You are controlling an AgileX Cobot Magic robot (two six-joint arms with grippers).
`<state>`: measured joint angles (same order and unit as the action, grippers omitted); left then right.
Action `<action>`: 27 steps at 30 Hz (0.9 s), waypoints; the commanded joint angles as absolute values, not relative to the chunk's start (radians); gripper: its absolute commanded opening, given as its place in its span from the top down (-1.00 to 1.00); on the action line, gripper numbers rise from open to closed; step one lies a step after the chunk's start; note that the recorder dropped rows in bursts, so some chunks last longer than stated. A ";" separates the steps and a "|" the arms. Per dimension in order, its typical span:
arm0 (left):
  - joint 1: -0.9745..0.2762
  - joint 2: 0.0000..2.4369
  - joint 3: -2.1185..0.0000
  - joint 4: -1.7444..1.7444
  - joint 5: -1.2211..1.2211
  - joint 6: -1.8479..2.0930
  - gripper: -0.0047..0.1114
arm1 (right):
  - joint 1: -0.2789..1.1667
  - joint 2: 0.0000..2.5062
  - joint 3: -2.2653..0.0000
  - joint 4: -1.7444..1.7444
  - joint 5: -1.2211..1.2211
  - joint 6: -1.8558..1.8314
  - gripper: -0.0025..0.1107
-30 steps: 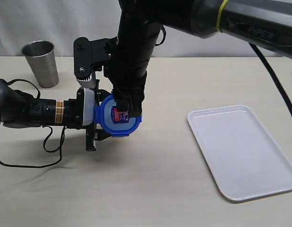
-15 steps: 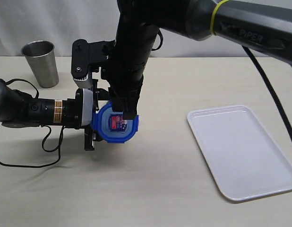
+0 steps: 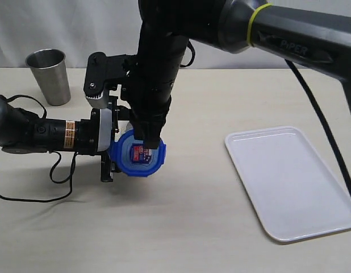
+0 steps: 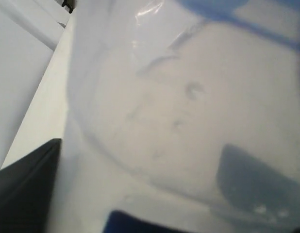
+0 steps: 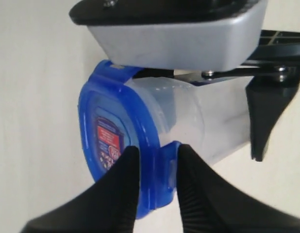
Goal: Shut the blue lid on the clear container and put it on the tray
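Observation:
The clear container (image 5: 203, 121) lies on its side just above the table, held in my left gripper (image 3: 113, 149), whose fingers are shut around its body. Its translucent wall (image 4: 164, 121) fills the left wrist view. The blue lid (image 3: 137, 153) sits against the container's mouth, sticker facing outward. My right gripper (image 3: 148, 141) comes down from above and is shut on the lid's (image 5: 106, 141) rim at one snap tab, one black fingertip (image 5: 123, 165) on each side. The white tray (image 3: 312, 199) lies flat at the right.
A steel cup (image 3: 49, 75) stands at the back left. A black cable (image 3: 28, 196) loops on the table under the left arm. The right arm's thick body crosses over the left gripper.
The right gripper and the blue lid have shifted slightly left and down, closer onto the container's mouth. The left arm has barely moved.

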<state>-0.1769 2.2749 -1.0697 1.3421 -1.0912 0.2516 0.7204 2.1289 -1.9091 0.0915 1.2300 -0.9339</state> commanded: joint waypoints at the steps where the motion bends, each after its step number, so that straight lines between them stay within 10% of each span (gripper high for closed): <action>1: -0.187 2.261 -1.073 1.313 -1.189 0.133 0.92 | 0.721 2.199 -1.887 0.116 1.221 -0.919 0.87; 14: -0.160 2.261 -1.073 1.247 -1.160 -0.125 0.92 | 0.670 2.072 -1.897 -0.012 1.153 -0.732 0.85; 27: -0.138 2.261 -1.073 1.317 -1.109 -0.337 0.92 | 0.548 1.984 -1.897 0.279 1.088 -0.612 0.32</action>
